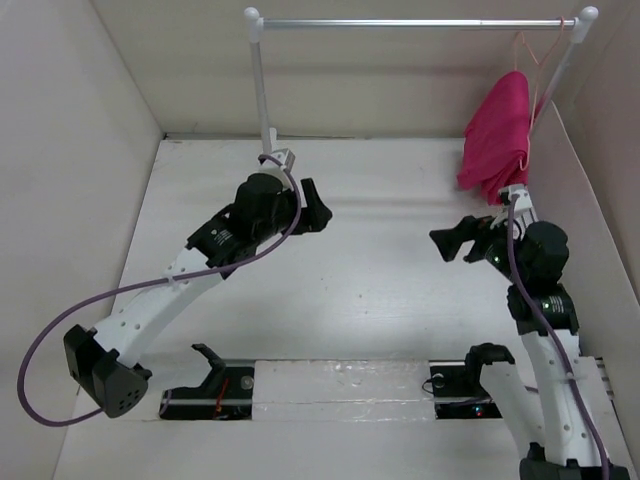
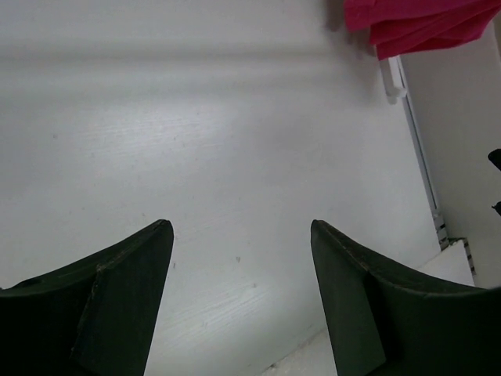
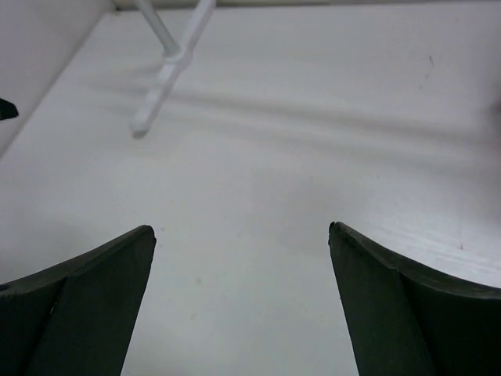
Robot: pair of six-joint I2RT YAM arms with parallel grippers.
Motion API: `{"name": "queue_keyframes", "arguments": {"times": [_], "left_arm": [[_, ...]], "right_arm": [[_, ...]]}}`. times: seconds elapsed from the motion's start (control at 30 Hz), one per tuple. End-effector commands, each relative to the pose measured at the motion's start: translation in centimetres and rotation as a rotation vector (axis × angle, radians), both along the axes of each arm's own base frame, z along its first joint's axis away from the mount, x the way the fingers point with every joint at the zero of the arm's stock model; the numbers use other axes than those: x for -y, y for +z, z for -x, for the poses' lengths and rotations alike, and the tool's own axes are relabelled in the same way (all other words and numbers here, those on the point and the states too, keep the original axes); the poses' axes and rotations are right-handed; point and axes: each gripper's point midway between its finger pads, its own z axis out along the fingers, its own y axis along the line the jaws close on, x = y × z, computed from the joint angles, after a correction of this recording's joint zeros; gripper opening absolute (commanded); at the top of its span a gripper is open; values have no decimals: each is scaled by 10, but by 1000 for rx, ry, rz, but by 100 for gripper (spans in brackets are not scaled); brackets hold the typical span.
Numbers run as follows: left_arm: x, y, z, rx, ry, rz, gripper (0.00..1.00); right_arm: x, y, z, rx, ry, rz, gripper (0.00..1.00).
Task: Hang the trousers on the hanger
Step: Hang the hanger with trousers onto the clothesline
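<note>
White counter (image 1: 380, 280) stretched between pale walls. The left end effector (image 1: 318, 208) and right end effector (image 1: 452, 242) both gaped wide, holding nothing. Just beyond the right one, the trousers (image 1: 497, 135) hung draped on the hanger (image 1: 556, 45) from the rail (image 1: 410, 22), well apart from the left.

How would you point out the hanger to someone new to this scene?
Follow the silver rail across the back of the table to its right end. The hanger hooks over the bar there, above the bright pink trousers. It is thin pale pink wire, far slimmer than the white post beside it.
</note>
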Motion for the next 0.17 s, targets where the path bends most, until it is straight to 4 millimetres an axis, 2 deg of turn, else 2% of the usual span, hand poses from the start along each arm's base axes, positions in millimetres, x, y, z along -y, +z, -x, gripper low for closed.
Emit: {"name": "queue_keyframes", "arguments": {"times": [0.0,0.03,0.07,0.13], "left_arm": [[-7,-1,10,29,2,49,67],[-8,-16,13,5,-3,34,66],[-5,-19,17,-11,-30,44,66],[-3,-21,18,-27,-31,53,67]], "right_arm": [[10,-38,22,-83,-47,97,97],[11,-44,25,-93,-53,102,97],[12,-48,28,-108,-55,105,97],[9,-39,26,-86,-37,102,98]]}}
